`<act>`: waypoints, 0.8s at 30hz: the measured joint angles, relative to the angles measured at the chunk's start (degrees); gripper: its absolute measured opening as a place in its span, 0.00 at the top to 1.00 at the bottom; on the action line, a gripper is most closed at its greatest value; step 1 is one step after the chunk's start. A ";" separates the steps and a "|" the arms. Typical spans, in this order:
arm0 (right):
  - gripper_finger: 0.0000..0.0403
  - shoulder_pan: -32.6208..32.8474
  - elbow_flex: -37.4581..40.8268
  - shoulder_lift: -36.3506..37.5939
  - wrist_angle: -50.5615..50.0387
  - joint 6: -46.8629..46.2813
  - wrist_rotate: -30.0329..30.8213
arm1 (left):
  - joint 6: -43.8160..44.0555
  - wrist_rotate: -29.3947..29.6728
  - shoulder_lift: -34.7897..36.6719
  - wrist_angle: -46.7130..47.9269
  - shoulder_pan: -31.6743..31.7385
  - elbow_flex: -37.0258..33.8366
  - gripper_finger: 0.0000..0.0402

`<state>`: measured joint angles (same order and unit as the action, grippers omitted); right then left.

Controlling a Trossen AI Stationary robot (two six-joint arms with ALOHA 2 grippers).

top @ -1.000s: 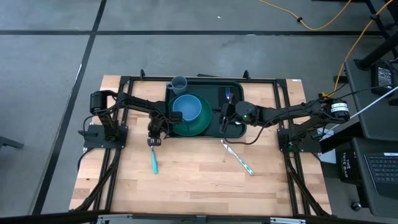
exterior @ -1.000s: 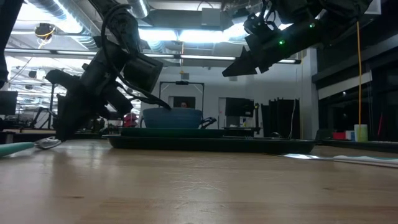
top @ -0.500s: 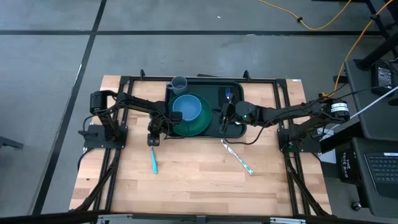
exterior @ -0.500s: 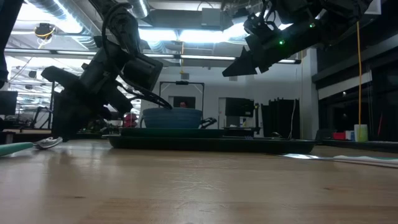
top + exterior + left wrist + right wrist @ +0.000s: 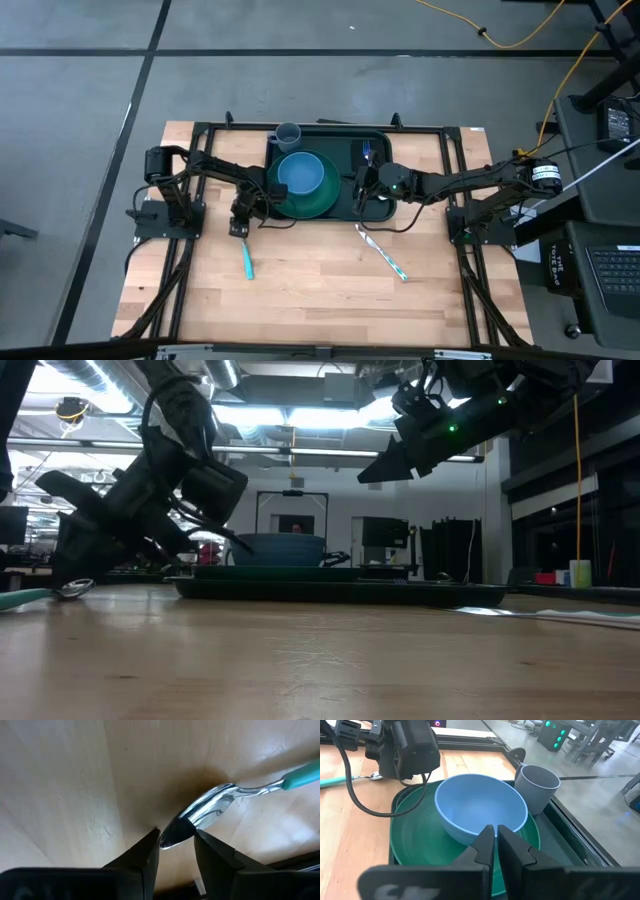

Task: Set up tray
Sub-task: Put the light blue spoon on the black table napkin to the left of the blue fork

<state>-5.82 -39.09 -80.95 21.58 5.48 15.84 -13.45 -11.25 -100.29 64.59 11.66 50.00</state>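
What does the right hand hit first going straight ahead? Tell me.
Probably the blue bowl on the green plate; the right hand points at its near wall, though depth is unclear.

Grey floor [image 5: 90, 110], yellow cable [image 5: 520, 35], bright ceiling lights [image 5: 290, 418]

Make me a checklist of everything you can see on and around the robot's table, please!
Surface: wooden table, bare at the front.
Job's things: tray at the back, holding a plate, bowl on it, cup at the corner.
Clutter: spoon and a second utensil lying on the wood.
End effectors: left end effector open, low over the spoon's bowl end; right end effector shut, raised over the tray.
Cables: black cables along both arms; yellow cable on the floor.
Surroundings: laptop on a side desk.
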 joint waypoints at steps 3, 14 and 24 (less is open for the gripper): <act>0.93 0.00 0.00 0.00 0.00 0.00 0.00 | -0.66 -0.38 0.00 -0.10 0.00 0.00 0.71; 0.93 0.00 0.00 0.00 0.00 0.02 0.00 | -1.15 -0.49 0.00 -0.10 0.00 0.00 0.73; 0.93 -0.01 0.00 0.00 0.00 0.02 0.00 | -2.52 -3.84 0.00 -0.10 0.09 0.00 0.75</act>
<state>-5.83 -39.09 -80.95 21.58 5.50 15.84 -15.97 -15.09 -100.29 64.50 11.75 50.00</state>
